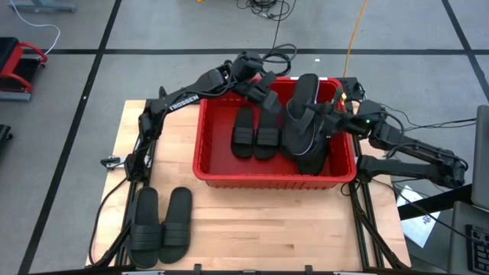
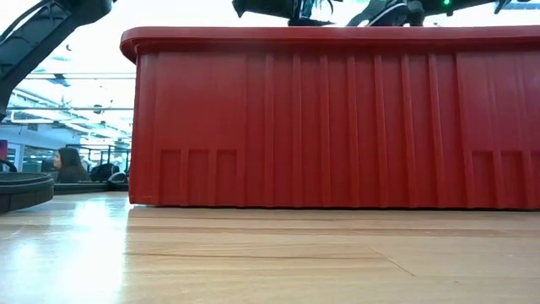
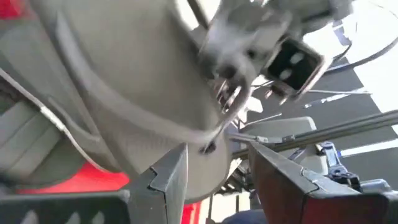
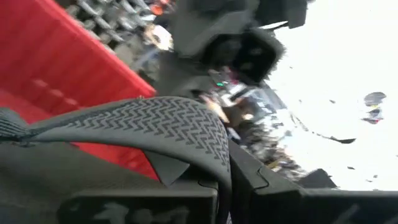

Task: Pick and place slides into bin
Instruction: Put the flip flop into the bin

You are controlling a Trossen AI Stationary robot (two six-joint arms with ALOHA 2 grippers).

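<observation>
The big red bin (image 1: pixel 275 177) sits in the middle of the desk (image 1: pixel 252 221), and everything here is placed from it. Two slides (image 1: pixel 256 130) lie flat side by side on the bin's floor. More slides are piled at the bin's right side; one of them (image 1: pixel 304 114) is held up above the others by the right hand. Two more slides (image 1: pixel 160 225) wait on the desk, outside the bin's front left corner.

The right hand (image 1: pixel 336 114) hangs over the bin's right side. It is squeezed tight on a slide's strap (image 4: pixel 155 121); the zigzag strap runs right up to its fingers. The left hand (image 1: pixel 263 95) reaches over the bin's back wall, near the top of the held slide. Its fingers (image 3: pixel 168 180) are partly open, with a slide's pale underside (image 3: pixel 124 93) close in front of them. I cannot tell if it is gripping that slide or only touching it.

The step now looks like passing the held slide from the right hand to the left. To do it well, the right hand should let go only when the left hand has a firm grip on the slide. Once in the bin, the slide should lie flat, not on its edge, so the last two can fit. The two hands are close, so they should move slowly and not bump.
</observation>
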